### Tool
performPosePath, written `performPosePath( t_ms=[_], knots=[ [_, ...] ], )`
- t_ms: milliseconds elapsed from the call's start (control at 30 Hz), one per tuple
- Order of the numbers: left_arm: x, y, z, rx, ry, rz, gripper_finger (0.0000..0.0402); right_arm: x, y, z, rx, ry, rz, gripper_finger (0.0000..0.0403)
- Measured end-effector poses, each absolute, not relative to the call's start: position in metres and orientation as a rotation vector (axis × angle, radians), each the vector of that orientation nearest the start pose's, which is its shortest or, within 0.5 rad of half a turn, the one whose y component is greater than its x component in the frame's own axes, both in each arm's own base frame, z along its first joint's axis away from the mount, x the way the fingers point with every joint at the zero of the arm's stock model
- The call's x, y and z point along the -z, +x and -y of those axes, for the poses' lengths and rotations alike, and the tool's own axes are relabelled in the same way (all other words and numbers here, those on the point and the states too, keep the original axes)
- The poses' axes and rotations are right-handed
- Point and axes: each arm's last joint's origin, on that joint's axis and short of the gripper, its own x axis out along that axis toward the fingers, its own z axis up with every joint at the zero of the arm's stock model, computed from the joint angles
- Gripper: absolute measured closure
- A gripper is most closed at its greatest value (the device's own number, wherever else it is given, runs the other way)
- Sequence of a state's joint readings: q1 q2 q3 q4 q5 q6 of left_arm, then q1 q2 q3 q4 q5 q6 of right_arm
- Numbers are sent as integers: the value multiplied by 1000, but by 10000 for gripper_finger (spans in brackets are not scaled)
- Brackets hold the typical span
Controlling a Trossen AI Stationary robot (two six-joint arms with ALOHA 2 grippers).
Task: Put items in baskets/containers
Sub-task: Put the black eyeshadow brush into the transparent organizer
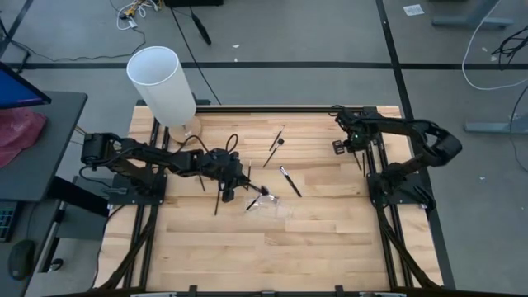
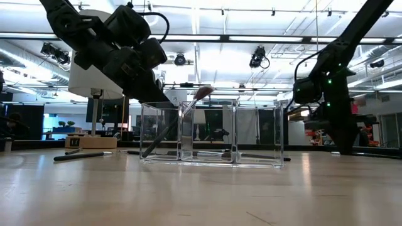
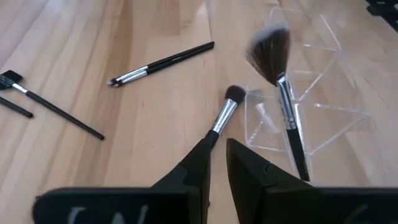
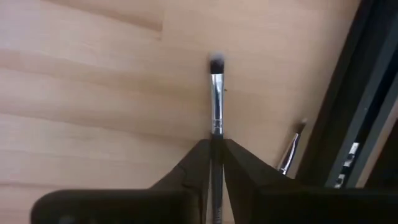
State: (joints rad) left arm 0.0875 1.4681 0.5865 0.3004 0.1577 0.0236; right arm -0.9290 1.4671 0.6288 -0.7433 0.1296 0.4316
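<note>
Clear holder (image 2: pixel 211 133) sits closest to the low cam, mid-table, three compartments; one fluffy-tipped brush (image 2: pixel 202 93) already leans in it, bristles above the rim. My left gripper (image 3: pixel 216 155) is just beside the holder, fingers clenched on a round-tipped brush (image 3: pixel 225 112), tip aimed at the near wall. From above, left gripper (image 1: pixel 228 176) is over table centre with the holder (image 1: pixel 272 206) just to its right. Right gripper (image 4: pixel 216 149) is closing on a small silver-ferruled brush (image 4: pixel 216 93), at the table's far right edge (image 1: pixel 346 142); a second brush (image 4: pixel 291 148) lies near the frame rail there. Loose brushes (image 1: pixel 276 145) rest on the wood behind the holder, two together in the wrist view (image 3: pixel 163 62). Exact loose count, hard to say from here.
</note>
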Motion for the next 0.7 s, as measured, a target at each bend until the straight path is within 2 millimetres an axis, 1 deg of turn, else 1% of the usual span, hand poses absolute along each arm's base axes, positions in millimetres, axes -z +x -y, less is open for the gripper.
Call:
performPosePath(
  t_ms=[100, 267, 367, 500, 567, 633, 700],
  knots=[
    [-162, 275, -19, 78, -47, -576, 349, -123, 118, 163, 1150, 958, -1379, 356],
    [-162, 275, -18, 81, -47, -577, 349, -122, 120, 161, 1103, 905, -1407, 364],
    [-162, 275, -18, 81, -47, -577, 349, -120, 125, 155, 1080, 840, -1429, 369],
    [-162, 275, -18, 82, -47, -577, 349, -118, 132, 145, 1073, 756, -1453, 392],
    [-162, 275, -18, 81, -47, -577, 349, -117, 137, 141, 1078, 723, -1458, 396],
    [-162, 275, -18, 81, -47, -577, 349, -118, 141, 137, 1085, 704, -1451, 395],
    [-162, 275, -18, 82, -44, -577, 349, -124, 147, 136, 1074, 700, -1423, 396]
  ],
)
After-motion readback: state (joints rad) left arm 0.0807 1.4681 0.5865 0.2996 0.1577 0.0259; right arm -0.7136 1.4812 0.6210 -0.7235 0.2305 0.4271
